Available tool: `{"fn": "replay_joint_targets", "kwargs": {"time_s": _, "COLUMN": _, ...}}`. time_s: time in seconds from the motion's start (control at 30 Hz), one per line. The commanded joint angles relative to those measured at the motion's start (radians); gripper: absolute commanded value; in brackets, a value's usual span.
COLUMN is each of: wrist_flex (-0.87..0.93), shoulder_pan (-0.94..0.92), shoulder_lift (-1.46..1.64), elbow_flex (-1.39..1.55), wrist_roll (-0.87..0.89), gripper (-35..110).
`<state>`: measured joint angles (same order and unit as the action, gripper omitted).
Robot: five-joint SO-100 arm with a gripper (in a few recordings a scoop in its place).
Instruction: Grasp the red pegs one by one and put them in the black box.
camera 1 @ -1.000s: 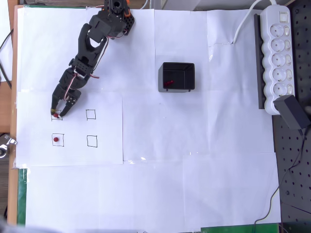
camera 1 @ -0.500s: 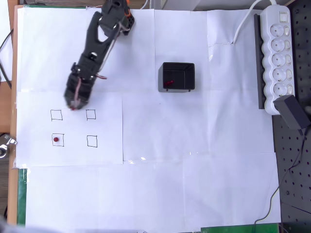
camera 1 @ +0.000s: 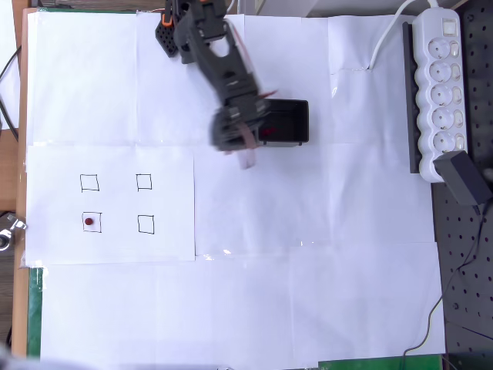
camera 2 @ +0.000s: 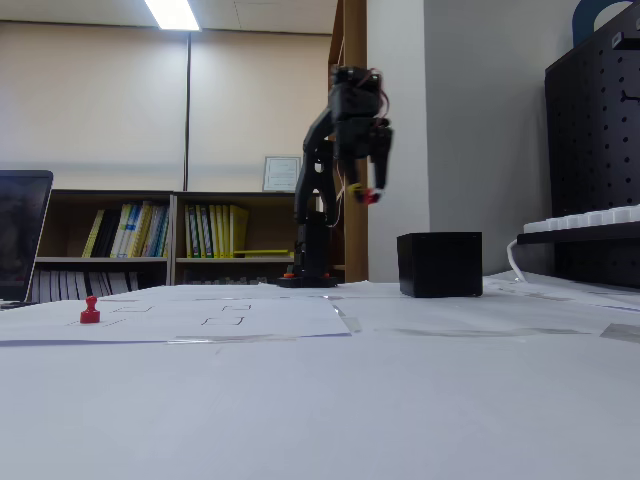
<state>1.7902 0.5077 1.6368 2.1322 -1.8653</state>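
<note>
My gripper [camera 1: 245, 154] hangs just left of the black box [camera 1: 286, 122], blurred in the overhead view. In the fixed view the gripper [camera 2: 368, 196] is high above the table, left of the box [camera 2: 440, 264], shut on a small red peg [camera 2: 371, 198]. Something red [camera 1: 267, 132] lies inside the box, apparently a peg. Another red peg [camera 1: 89, 222] stands in the lower-left drawn square on the paper; the fixed view shows this peg [camera 2: 90, 311] at the far left. My arm covers the box's left wall from above.
Three empty drawn squares [camera 1: 144, 182] mark the left sheet. A white power strip [camera 1: 439, 85] and a black adapter [camera 1: 464, 177] lie along the right edge, beside a black pegboard [camera 1: 466, 277]. A laptop [camera 2: 20, 235] stands at the fixed view's left.
The gripper closed on a peg at the upper-left square, lifted it, and swung right across the paper to the left side of the black box.
</note>
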Motion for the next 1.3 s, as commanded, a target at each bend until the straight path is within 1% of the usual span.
{"fn": "replay_joint_targets", "kwargs": {"time_s": 0.0, "wrist_flex": 0.011, "shoulder_pan": 0.112, "shoulder_lift": 0.040, "elbow_flex": 0.081, "wrist_roll": -0.038, "gripper": 0}}
{"fn": "replay_joint_targets", "kwargs": {"time_s": 0.17, "wrist_flex": 0.003, "shoulder_pan": 0.190, "shoulder_lift": 0.138, "elbow_flex": 0.074, "wrist_roll": -0.060, "gripper": 0}}
{"fn": "replay_joint_targets", "kwargs": {"time_s": 0.3, "wrist_flex": -0.061, "shoulder_pan": 0.244, "shoulder_lift": 0.218, "elbow_flex": 0.052, "wrist_roll": -0.086, "gripper": 0}}
{"fn": "replay_joint_targets", "kwargs": {"time_s": 0.5, "wrist_flex": -0.040, "shoulder_pan": 0.299, "shoulder_lift": 0.304, "elbow_flex": 0.063, "wrist_roll": -0.077, "gripper": 3}}
{"fn": "replay_joint_targets", "kwargs": {"time_s": 0.6, "wrist_flex": -0.015, "shoulder_pan": 0.308, "shoulder_lift": 0.305, "elbow_flex": 0.066, "wrist_roll": -0.075, "gripper": 8}}
{"fn": "replay_joint_targets", "kwargs": {"time_s": 0.67, "wrist_flex": 0.008, "shoulder_pan": 0.313, "shoulder_lift": 0.296, "elbow_flex": 0.081, "wrist_roll": -0.078, "gripper": 18}}
{"fn": "replay_joint_targets", "kwargs": {"time_s": 0.7, "wrist_flex": 0.011, "shoulder_pan": 0.314, "shoulder_lift": 0.287, "elbow_flex": 0.086, "wrist_roll": -0.080, "gripper": 21}}
{"fn": "replay_joint_targets", "kwargs": {"time_s": 0.8, "wrist_flex": 0.011, "shoulder_pan": 0.308, "shoulder_lift": 0.252, "elbow_flex": 0.118, "wrist_roll": -0.084, "gripper": 24}}
{"fn": "replay_joint_targets", "kwargs": {"time_s": 1.0, "wrist_flex": 0.009, "shoulder_pan": 0.238, "shoulder_lift": 0.078, "elbow_flex": 0.236, "wrist_roll": -0.075, "gripper": 23}}
{"fn": "replay_joint_targets", "kwargs": {"time_s": 1.13, "wrist_flex": -0.023, "shoulder_pan": 0.120, "shoulder_lift": -0.080, "elbow_flex": 0.242, "wrist_roll": -0.071, "gripper": 23}}
{"fn": "replay_joint_targets", "kwargs": {"time_s": 1.2, "wrist_flex": -0.083, "shoulder_pan": 0.012, "shoulder_lift": -0.167, "elbow_flex": 0.160, "wrist_roll": -0.035, "gripper": 23}}
{"fn": "replay_joint_targets", "kwargs": {"time_s": 1.27, "wrist_flex": -0.201, "shoulder_pan": -0.135, "shoulder_lift": -0.268, "elbow_flex": -0.048, "wrist_roll": 0.061, "gripper": 23}}
